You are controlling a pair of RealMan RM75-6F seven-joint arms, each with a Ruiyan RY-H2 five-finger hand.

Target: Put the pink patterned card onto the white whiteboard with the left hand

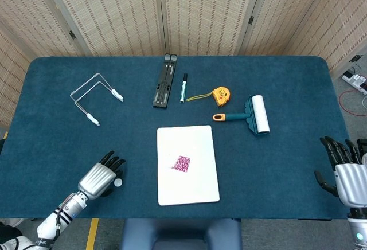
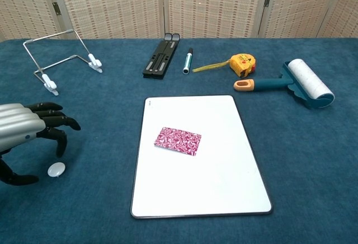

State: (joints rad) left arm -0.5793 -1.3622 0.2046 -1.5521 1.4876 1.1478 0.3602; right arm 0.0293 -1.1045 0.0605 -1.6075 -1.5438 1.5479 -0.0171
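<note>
The pink patterned card (image 1: 182,163) (image 2: 178,141) lies flat on the white whiteboard (image 1: 198,141) (image 2: 218,177), a little left of the board's middle. My left hand (image 1: 101,176) (image 2: 28,129) hovers over the blue cloth near the table's front left, well apart from the board, with its fingers spread and nothing held. My right hand (image 1: 344,167) shows only in the head view, at the front right edge, also empty with its fingers apart.
A small white disc (image 2: 56,169) (image 1: 117,183) lies beside the left hand. Behind the board are a wire stand (image 1: 94,98), a black folded stand (image 1: 164,82), a marker (image 1: 183,87), a yellow tape measure (image 1: 220,94) and a teal lint roller (image 1: 252,114).
</note>
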